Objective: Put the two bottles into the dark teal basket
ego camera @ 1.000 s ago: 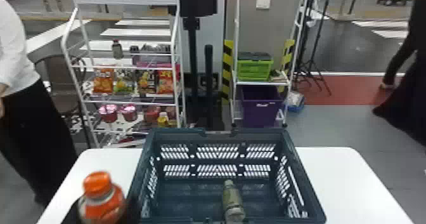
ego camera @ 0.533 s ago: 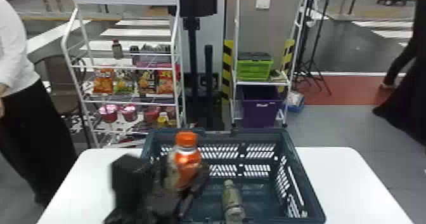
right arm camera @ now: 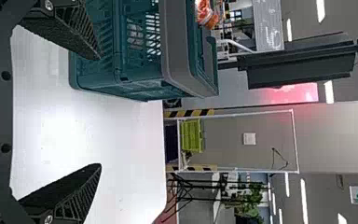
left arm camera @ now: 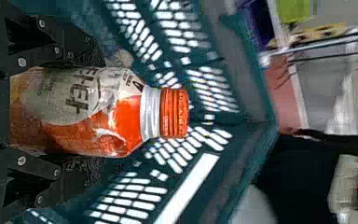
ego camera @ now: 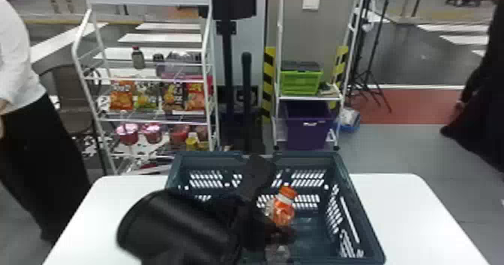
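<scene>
The left claw (ego camera: 270, 204) is over the dark teal basket (ego camera: 365, 223), its two flat fingers pinching the orange-capped bottle (left arm camera: 93, 112) by its sides. That bottle is cap up, leaning slightly, with its cap towards the basket's far wall; whether its base touches the basket floor, I cannot tell. Just beside it, on the near side, the second bottle (ego camera: 277, 253) is in the basket, mostly hidden by the claw.

The right claw (right arm camera: 99, 112) has its fingers spread with nothing between them, above the white worktop (ego camera: 408, 215) and near the basket.

The basket stands on the worktop. Beyond are a white wire rack (ego camera: 150, 121) with snack bags (ego camera: 122, 95) and lidded cups (ego camera: 127, 133), and another rack (ego camera: 307, 98) bearing a green crate (ego camera: 300, 83) above a purple bin (ego camera: 308, 133).
</scene>
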Action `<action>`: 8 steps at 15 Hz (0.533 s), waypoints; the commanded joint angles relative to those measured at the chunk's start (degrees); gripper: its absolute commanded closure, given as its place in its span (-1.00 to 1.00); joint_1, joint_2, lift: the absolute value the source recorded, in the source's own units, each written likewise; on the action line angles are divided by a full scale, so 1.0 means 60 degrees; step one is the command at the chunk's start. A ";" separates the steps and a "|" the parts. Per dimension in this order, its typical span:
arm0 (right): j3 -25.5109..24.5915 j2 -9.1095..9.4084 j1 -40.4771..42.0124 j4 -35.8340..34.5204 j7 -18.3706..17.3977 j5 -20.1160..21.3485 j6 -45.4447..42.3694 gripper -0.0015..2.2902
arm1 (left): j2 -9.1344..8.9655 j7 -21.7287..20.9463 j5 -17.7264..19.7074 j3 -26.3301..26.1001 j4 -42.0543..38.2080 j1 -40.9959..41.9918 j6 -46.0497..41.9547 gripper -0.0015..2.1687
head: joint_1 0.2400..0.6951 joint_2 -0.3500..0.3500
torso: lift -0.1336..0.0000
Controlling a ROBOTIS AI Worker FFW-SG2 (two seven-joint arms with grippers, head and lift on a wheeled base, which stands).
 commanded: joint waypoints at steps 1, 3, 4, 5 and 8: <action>-0.0147 0.0009 -0.0122 0.0279 0.0124 -0.0100 -0.0037 -0.94 | -0.0121 -0.0284 -0.0594 -0.0195 0.1821 -0.1088 0.0383 0.98 | 0.14 0.00 | 1.00; -0.0162 0.0009 -0.0210 0.0440 0.0183 -0.0158 -0.0037 -0.94 | -0.0121 -0.0767 -0.1311 -0.0166 0.3081 -0.1601 0.0383 0.96 | 0.14 0.00 | 1.00; -0.0162 0.0009 -0.0240 0.0513 0.0212 -0.0158 -0.0037 -0.94 | -0.0121 -0.0752 -0.1341 -0.0166 0.3242 -0.1660 0.0383 0.75 | 0.14 0.00 | 1.00; -0.0177 0.0009 -0.0269 0.0542 0.0227 -0.0158 -0.0066 -0.94 | -0.0121 -0.0665 -0.1297 -0.0151 0.3198 -0.1630 0.0353 0.04 | 0.14 0.00 | 1.00; -0.0191 0.0009 -0.0269 0.0542 0.0242 -0.0158 -0.0125 -0.94 | -0.0121 -0.0328 -0.1150 -0.0019 0.2583 -0.1367 0.0353 -1.00 | 0.14 0.00 | 1.00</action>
